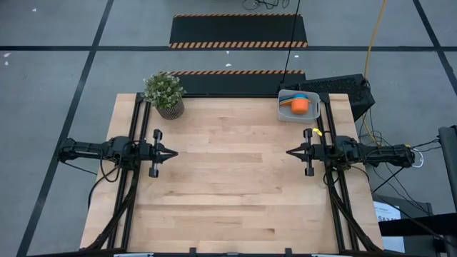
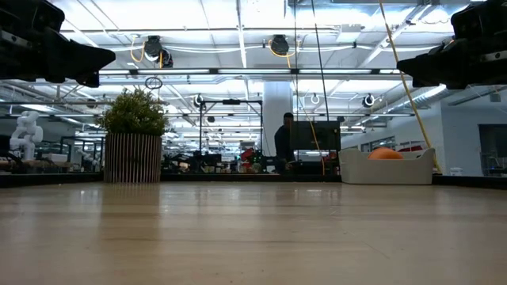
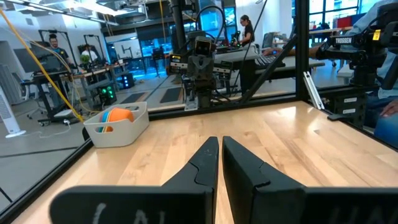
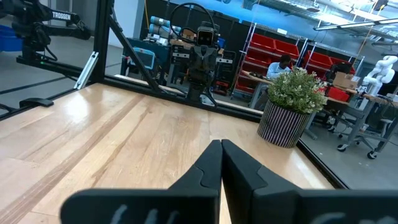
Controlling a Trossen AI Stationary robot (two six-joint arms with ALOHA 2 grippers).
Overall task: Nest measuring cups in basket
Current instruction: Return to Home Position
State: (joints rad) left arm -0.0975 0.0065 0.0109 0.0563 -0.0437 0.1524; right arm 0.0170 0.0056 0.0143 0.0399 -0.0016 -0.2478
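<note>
Nested cups (image 1: 299, 106) rest in the basket (image 1: 285, 115) at one o'clock. The left gripper (image 1: 172, 153) at nine and the right gripper (image 1: 290, 152) at three are closed and empty, work apparently done.

- The left arm (image 1: 107, 150) is lying level and straight, reaching toward the middle from the robot's left side.
- The left gripper (image 1: 173, 152) is pointing at the right arm, and its 2 fingers (image 3: 202, 165) are sitting pressed together, with only a thin slit between them.
- The right arm (image 1: 371, 153) is mirroring this pose from the opposite side.
- The right gripper (image 1: 289, 152) is pointing back at the left one, its 2 fingers (image 4: 205, 165) meeting in the same narrow slit.
- The 2 grippers are facing each other tip to tip, well apart.
- In the low view, both are hanging high, at the upper corners.
</note>
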